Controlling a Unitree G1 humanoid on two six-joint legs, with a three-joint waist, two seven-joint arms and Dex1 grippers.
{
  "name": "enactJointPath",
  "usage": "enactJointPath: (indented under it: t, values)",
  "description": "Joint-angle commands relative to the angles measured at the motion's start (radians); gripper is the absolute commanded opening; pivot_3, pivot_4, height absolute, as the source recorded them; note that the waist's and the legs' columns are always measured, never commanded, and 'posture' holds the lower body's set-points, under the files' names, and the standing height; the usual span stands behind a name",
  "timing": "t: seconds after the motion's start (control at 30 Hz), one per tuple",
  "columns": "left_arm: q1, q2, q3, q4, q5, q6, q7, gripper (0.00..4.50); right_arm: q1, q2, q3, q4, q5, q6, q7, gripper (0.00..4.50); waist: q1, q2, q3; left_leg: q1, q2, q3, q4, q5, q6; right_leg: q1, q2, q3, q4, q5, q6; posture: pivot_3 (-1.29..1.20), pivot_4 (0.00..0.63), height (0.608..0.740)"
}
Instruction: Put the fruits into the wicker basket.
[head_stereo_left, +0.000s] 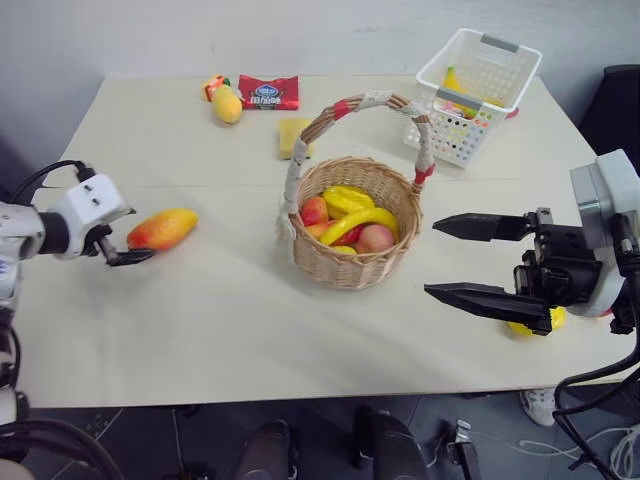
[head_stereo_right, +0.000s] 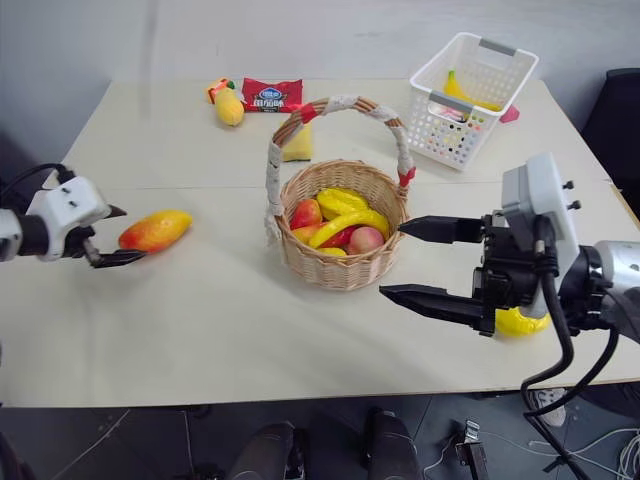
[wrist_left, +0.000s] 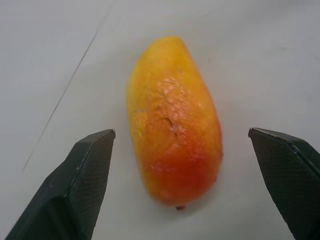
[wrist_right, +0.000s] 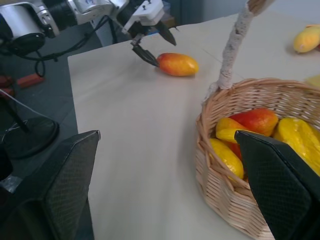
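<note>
The left gripper (head_stereo_left: 118, 245) is reaching down at a slant with fingers spread around the mango (head_stereo_left: 162, 229), left of the wicker basket (head_stereo_left: 350, 225). The right gripper (head_stereo_left: 470, 260) is hovering open beside the basket's right, partly hiding the lemon (head_stereo_right: 520, 321). Everything is sitting on a cream table (head_stereo_left: 230, 320); a red packet (head_stereo_left: 268, 92) is lying behind, its writing unreadable.

Lemon (head_stereo_right: 522, 322) mostly hidden behind right gripper (head_stereo_right: 425, 262); red packet's (head_stereo_left: 268, 92) print unreadable.

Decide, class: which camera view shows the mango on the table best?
The left wrist view: the mango lies close up between the open left pincer fingers. Both eye views show it small by that pincer; the right wrist view shows it far off.
</note>
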Motion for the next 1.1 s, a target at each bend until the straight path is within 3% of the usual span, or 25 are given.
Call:
enactJointPath:
  t: [0.03,0.23,0.43,0.5,0.6,0.73,0.87,1.0,1.1]
  values:
    - [-0.063,-0.044,-0.036,0.084,0.059,-0.029,0.044,4.50,-0.040,-0.001,0.031,-0.009,-0.009,-0.046,0.000,4.48,-0.003,0.000,0.000,0.000,0.000,0.000,0.002,-0.001,0.001,0.000,0.000,0.000,0.000,0.000,0.001,0.00,0.150,0.740]
    - [-0.150,-0.079,-0.119,0.242,0.179,-0.078,0.095,4.50,-0.069,-0.002,0.057,0.013,-0.020,-0.073,-0.004,4.48,-0.011,-0.002,0.000,0.001,0.001,0.000,0.006,-0.001,0.002,0.001,0.000,0.002,0.002,0.003,0.004,0.00,0.150,0.740]
    - [-0.176,-0.076,-0.120,0.272,0.192,-0.121,0.082,3.07,-0.046,0.003,0.043,-0.001,-0.011,-0.090,-0.023,4.50,-0.010,-0.003,0.000,0.001,0.001,0.000,0.006,-0.001,0.002,0.001,0.000,0.003,0.002,0.003,0.004,0.00,0.150,0.740]
    - [-0.162,-0.067,-0.096,0.227,0.155,-0.089,0.032,2.90,-0.036,0.004,0.041,-0.005,-0.015,-0.094,-0.023,4.50,-0.010,-0.003,0.000,0.001,0.001,0.000,0.006,-0.002,0.002,0.000,0.000,0.003,0.002,0.003,0.004,0.00,0.150,0.740]
    - [-0.094,-0.037,-0.023,0.035,0.012,0.040,-0.132,2.90,0.002,0.001,0.015,-0.012,-0.021,-0.103,-0.019,4.50,-0.010,-0.003,0.000,0.001,0.001,0.000,0.006,-0.002,0.002,0.000,0.000,0.003,0.002,0.003,0.004,0.00,0.150,0.740]
    - [0.058,0.057,0.077,-0.398,-0.255,0.347,-0.362,2.90,0.048,-0.002,-0.015,-0.019,-0.021,-0.117,-0.021,4.50,-0.015,-0.004,0.001,-0.001,0.002,-0.001,0.006,-0.002,0.002,0.000,0.000,0.003,0.001,0.003,0.004,0.00,0.150,0.740]
    - [0.083,0.089,0.137,-0.696,-0.473,0.619,-0.388,2.90,0.094,0.001,-0.044,-0.022,-0.028,-0.128,-0.021,4.50,-0.010,-0.003,0.000,0.000,0.002,-0.001,0.008,-0.002,0.002,0.001,0.000,0.003,0.001,0.003,0.004,0.00,0.150,0.740]
    - [-0.103,-0.063,0.133,-0.798,-0.638,0.905,-0.220,2.90,0.131,0.008,-0.063,-0.028,-0.027,-0.139,-0.026,4.50,0.004,-0.003,0.001,0.002,0.001,-0.005,0.010,-0.001,0.003,0.006,0.000,0.004,0.001,0.004,0.005,0.00,0.150,0.740]
    - [-0.215,-0.198,0.111,-0.814,-0.695,1.023,-0.102,2.90,0.145,0.012,-0.065,-0.035,-0.024,-0.145,-0.034,4.50,0.000,-0.003,0.001,0.003,0.000,-0.006,0.011,-0.001,0.004,0.009,0.000,0.005,0.000,0.006,0.006,0.00,0.150,0.740]
